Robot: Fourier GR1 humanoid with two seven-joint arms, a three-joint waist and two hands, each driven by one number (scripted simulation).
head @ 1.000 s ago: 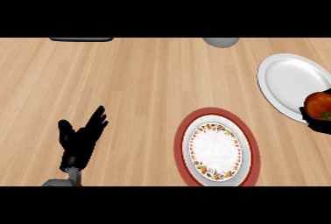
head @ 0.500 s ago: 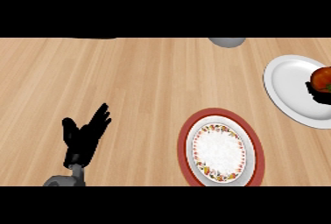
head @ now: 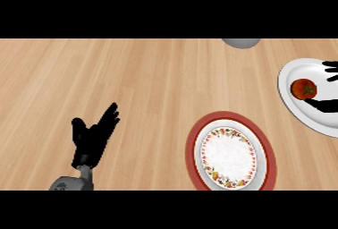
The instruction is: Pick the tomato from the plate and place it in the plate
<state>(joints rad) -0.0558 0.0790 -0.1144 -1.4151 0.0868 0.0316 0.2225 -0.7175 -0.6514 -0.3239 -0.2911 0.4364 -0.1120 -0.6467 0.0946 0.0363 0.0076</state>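
A red tomato [head: 303, 88] lies on the white plate [head: 297, 112] at the right edge of the head view. My right hand [head: 325, 106] comes in from the right edge, mostly cut off. Its thumb stretches below the tomato and its fingers [head: 332, 67] show above it, with the tomato to the left of the hand. The hand looks open. A red-rimmed plate [head: 195, 147] with a flowered inner band lies at the lower middle, with nothing on it. My left hand [head: 95, 134] rests open at the lower left, fingers up.
A grey round object [head: 241, 42] is cut off at the counter's far edge, right of centre. Bare wooden counter [head: 132, 76] spreads between the left hand and the plates.
The tomato, partly covered by the right hand before, now shows whole on the white plate with the fingers apart to its right. Both plates sit slightly further right in view. The left hand barely moved.
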